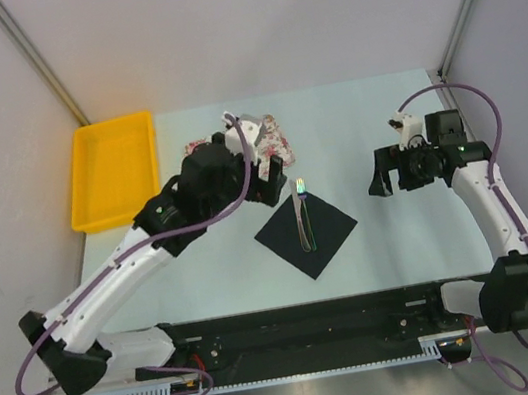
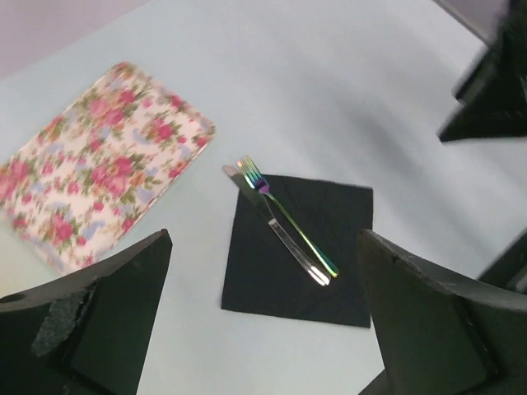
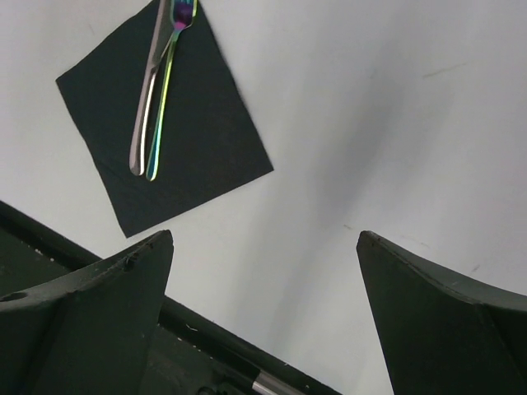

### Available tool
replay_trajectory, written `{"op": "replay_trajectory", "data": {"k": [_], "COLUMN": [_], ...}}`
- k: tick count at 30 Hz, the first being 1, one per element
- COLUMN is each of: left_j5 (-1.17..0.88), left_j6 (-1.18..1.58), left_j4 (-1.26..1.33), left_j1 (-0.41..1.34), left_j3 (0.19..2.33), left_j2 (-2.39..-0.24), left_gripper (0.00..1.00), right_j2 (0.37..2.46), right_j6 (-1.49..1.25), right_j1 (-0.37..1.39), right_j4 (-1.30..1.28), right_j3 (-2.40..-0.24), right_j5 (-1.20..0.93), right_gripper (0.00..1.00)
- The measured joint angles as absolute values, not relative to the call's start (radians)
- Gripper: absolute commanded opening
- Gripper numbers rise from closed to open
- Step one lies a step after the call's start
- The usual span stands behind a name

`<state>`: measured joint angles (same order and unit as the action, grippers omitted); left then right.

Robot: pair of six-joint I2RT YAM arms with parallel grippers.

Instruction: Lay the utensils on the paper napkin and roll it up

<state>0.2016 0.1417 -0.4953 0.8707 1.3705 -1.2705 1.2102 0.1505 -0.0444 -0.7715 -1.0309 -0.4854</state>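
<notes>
Top external view: the 2 utensils are seen lying side by side on the paper napkin, which is spread flat as a diamond on the table. Their heads are seen jutting just past the napkin's far corner. The left gripper is held near that corner, by the floral tray, jaws spread wide, nothing grasped. The right gripper is held well to the napkin's right, likewise released and empty.

On napkin: utensils side by side (tips past far corner); tray behind, left
</notes>
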Motion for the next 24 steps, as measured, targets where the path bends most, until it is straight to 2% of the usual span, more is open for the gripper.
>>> {"op": "replay_trajectory", "data": {"k": [6, 9, 14, 19, 24], "left_j5": [-0.115, -0.199, -0.227, -0.215, -0.222], "left_j6": [-0.147, -0.259, -0.373, -0.464, -0.592], "left_j4": [-0.484, -0.478, -0.393, -0.270, -0.131], "left_j1": [0.879, 0.919, 0.984, 1.039, 1.089], "left_j3": [1.120, 0.984, 0.810, 0.785, 0.699], "left_j2": [-1.150, -1.151, -1.198, -1.333, -1.370], "left_gripper": [0.99, 0.92, 0.77, 0.73, 0.67], "right_j2": [1.210, 1.211, 1.225, 1.276, 1.328], "right_j6": [0.130, 0.105, 0.066, 0.045, 0.041], "right_j1": [0.070, 0.117, 0.145, 0.145, 0.144], "right_j4": [-0.766, -0.752, -0.714, -0.706, -0.707], "right_j3": [-1.031, -1.028, -0.992, -0.991, -0.990], "right_j5": [-0.502, -0.528, -0.581, -0.623, -0.649], "right_gripper": [1.00, 1.00, 1.00, 1.00, 1.00]}}
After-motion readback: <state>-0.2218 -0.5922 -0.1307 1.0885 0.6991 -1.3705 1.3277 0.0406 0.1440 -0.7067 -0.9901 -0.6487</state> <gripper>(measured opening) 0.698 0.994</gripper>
